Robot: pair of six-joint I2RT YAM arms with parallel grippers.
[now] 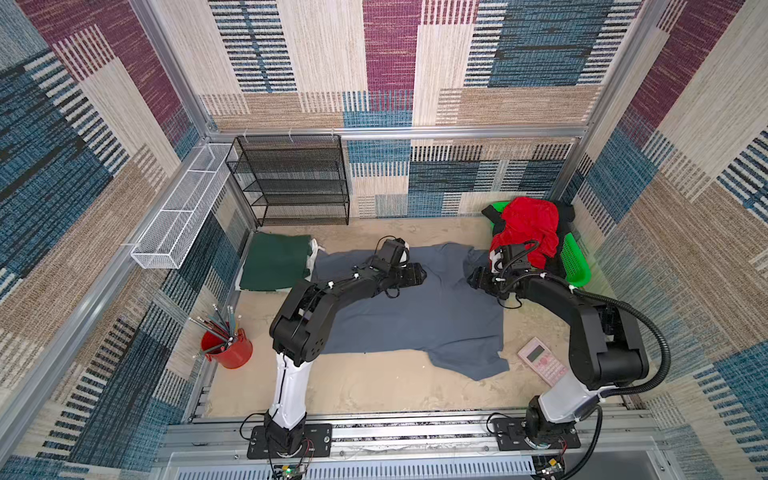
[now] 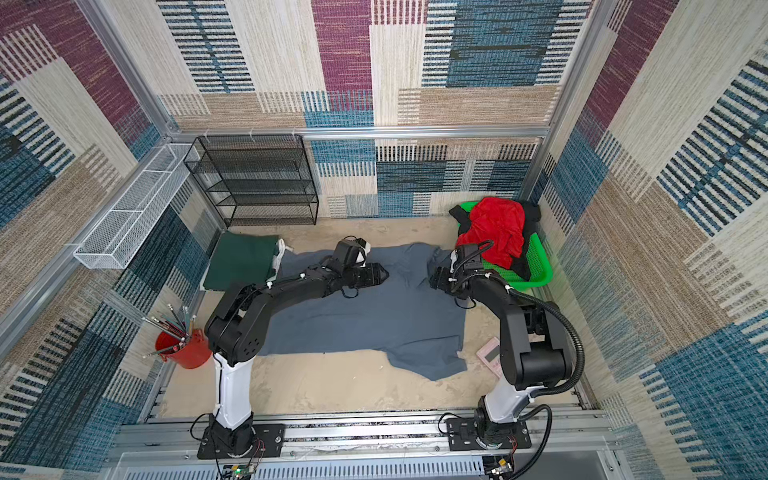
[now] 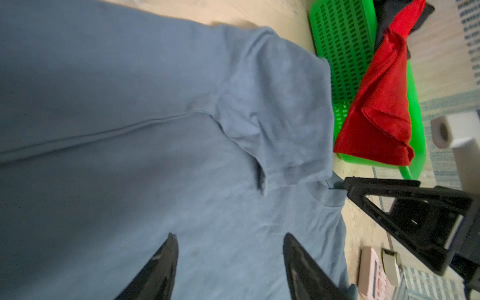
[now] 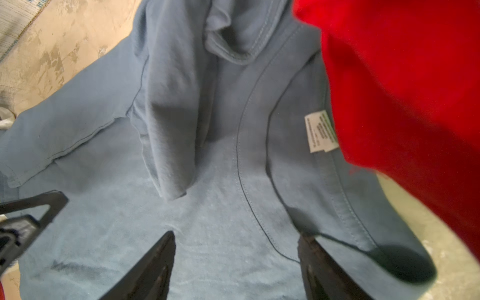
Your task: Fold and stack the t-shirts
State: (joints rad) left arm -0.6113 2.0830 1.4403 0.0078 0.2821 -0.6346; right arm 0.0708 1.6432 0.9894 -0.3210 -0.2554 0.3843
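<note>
A slate grey t-shirt (image 1: 415, 320) (image 2: 365, 320) lies spread flat in the middle of the table. Its far sleeve (image 3: 280, 117) (image 4: 168, 130) is folded in over the body. My left gripper (image 1: 422, 274) (image 2: 384, 273) (image 3: 228, 235) hovers open over its upper part, with only cloth showing between the jaws. My right gripper (image 1: 471, 278) (image 2: 433, 277) (image 4: 236, 233) faces it, open, at the collar by the white label (image 4: 320, 131). A folded dark green t-shirt (image 1: 276, 266) (image 2: 243, 262) lies at the far left on a white one (image 1: 312, 253). The red t-shirt (image 1: 528, 232) (image 4: 402, 91) and a black one (image 1: 567, 216) are heaped in the basket.
The green mesh basket (image 1: 577, 266) (image 3: 342, 46) stands at the far right, close behind my right wrist. A pink calculator (image 1: 540, 359) lies by the right arm. A red cup of pencils (image 1: 228, 347) stands front left. A black mesh shelf (image 1: 291, 183) and a white wire tray (image 1: 178, 208) line the back left.
</note>
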